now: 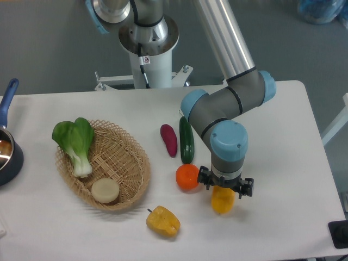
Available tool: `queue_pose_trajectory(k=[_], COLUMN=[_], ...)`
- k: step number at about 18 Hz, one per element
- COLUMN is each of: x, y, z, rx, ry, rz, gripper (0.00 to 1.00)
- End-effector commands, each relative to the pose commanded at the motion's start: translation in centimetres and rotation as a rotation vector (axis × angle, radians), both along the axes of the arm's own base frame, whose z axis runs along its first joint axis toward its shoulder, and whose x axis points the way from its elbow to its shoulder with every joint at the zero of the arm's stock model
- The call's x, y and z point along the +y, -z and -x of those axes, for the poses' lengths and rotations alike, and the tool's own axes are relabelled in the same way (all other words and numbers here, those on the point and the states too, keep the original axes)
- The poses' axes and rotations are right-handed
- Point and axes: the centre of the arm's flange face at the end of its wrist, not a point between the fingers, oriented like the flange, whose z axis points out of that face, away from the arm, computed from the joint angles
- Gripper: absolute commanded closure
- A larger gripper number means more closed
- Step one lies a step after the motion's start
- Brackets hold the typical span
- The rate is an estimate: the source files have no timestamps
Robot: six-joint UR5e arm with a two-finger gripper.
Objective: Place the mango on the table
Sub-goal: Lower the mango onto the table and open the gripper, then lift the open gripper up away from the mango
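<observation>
- White tabletop (283, 136) with rounded corners fills most of our view, grey floor behind it and the robot's pedestal at the back edge.
- We see the gripper (224, 191) pointing straight down near the front of the table, its two fingers wide open above the mango (223, 200), which rests below them, yellow-orange and long end down.
- The mango is out of the fingers and rests on the surface.
- Just to the left of the gripper sits the orange (187, 176), so near that its edge seems to meet the gripper's left side; the yellow bell pepper (162, 221) lies further front-left, apart from the mango.
- Behind the orange lie a cucumber (186, 140) and a purple sweet potato (168, 140); a wicker basket (130, 168) at left holds a bok choy (76, 142) and a pale round piece (105, 191).
- We judge the step in hand to be the set-down, nearly finished.
- To do it well, we would keep the fingers open, clear of the fruit.
- With the mango let go, we would lift straight up, clear of the orange.
</observation>
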Motion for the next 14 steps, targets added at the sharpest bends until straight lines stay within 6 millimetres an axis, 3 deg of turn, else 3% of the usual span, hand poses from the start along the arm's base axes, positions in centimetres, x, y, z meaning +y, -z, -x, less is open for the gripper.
queue_pose_trajectory(k=[3,8,14], x=[-1.2,-5.9,-11.9], y=[-2.3,-5.6,-6.6], z=[0.0,1.8,2.5], rx=[0.03,0.064,0.058], ry=[-0.004,-0.009,0.089], rz=[-0.015,-0.023,0.008], gripper=[0.0,0.0,0.0])
